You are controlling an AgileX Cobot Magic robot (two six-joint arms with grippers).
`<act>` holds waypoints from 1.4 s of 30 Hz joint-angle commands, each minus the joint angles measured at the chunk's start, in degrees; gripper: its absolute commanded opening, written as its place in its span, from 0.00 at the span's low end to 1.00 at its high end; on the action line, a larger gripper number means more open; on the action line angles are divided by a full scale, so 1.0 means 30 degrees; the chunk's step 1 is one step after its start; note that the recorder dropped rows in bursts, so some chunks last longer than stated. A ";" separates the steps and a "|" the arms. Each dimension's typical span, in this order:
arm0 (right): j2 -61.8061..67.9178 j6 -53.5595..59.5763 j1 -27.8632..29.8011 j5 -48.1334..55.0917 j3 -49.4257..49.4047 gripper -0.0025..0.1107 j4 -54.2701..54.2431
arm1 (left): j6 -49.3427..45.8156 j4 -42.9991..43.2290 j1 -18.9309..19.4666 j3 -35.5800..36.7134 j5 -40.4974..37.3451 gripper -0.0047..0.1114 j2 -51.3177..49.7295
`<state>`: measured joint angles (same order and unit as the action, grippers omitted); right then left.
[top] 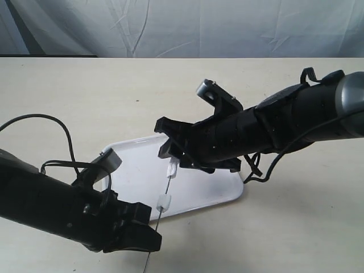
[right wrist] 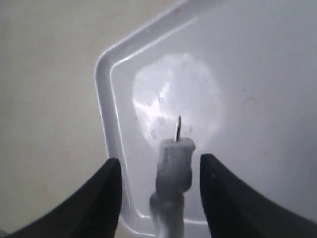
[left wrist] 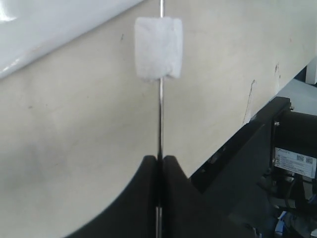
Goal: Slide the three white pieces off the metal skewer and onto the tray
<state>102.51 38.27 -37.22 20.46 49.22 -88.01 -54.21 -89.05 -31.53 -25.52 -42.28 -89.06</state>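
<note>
The thin metal skewer [top: 161, 215] stands slanted over the tray's near edge, and my left gripper [top: 152, 230] is shut on its lower part. In the left wrist view the jaws [left wrist: 160, 158] pinch the rod [left wrist: 160, 119], with one white piece [left wrist: 158, 48] threaded further up it. That piece [top: 164, 202] hangs over the tray's [top: 133, 170] front rim. Two more white pieces [right wrist: 174, 158] sit stacked near the skewer tip [right wrist: 178, 128]. My right gripper [right wrist: 159, 161] is open, one finger on each side of them, not touching. It hovers above the tray [right wrist: 101, 99].
A beige tabletop [top: 296, 227] surrounds the tray, with a grey cloth backdrop behind. The right arm [top: 284, 122] reaches in from the right and cables trail beside both arms. The table's edge and dark equipment [left wrist: 292, 158] show in the left wrist view.
</note>
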 commanded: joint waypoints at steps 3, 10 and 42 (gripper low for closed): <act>0.0394 -0.0934 0.0389 0.1093 0.0049 0.44 0.1642 | -0.0137 -0.0019 0.0064 0.0131 0.0021 0.04 0.0118; 0.0394 -0.0934 0.0389 0.0980 0.0049 0.44 0.1725 | 0.0228 -0.0009 0.0027 0.0173 -0.0779 0.04 0.0118; 0.0394 -0.0843 0.0389 0.1071 0.0049 0.23 0.1823 | 0.0228 0.0214 0.0023 0.0173 -0.1251 0.04 0.0118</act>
<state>103.64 35.29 -36.34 24.23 49.22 -82.97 -53.68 -88.43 -31.53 -25.39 -45.21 -89.06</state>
